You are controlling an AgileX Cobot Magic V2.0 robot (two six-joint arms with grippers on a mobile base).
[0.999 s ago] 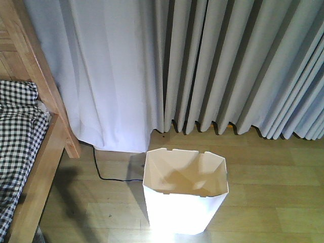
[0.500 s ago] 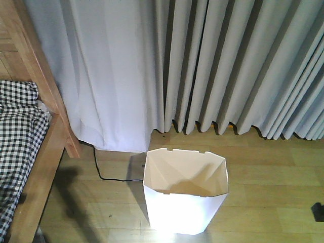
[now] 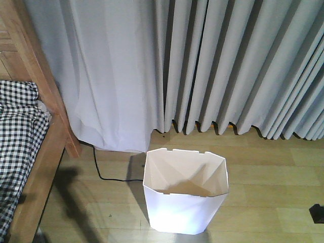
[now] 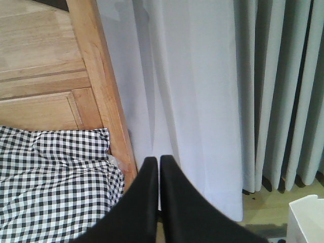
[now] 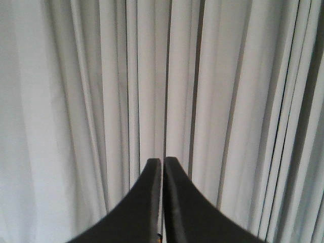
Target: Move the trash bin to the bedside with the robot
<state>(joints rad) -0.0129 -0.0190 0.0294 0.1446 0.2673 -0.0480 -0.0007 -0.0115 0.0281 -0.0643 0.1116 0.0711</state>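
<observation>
bin stands on the floor, right of the bed

the trash bin (image 3: 185,195) sits upright on the wooden floor (image 3: 273,177), just in front of the grey curtains (image 3: 228,66); it is apart from the bedside (image 3: 48,152), whose wooden frame and checked bedding (image 3: 15,131) fill the left edge; a black cable (image 3: 104,172) trails on the floor between bed and bin; the bin's cream inside looks bare; the left gripper (image 4: 159,161) hangs before the bed frame and curtain, fingers pressed together, holding nothing; the right gripper (image 5: 162,162) faces the curtains, fingers likewise closed on nothing; a small dark part (image 3: 317,213) shows at the right edge of the front view
</observation>
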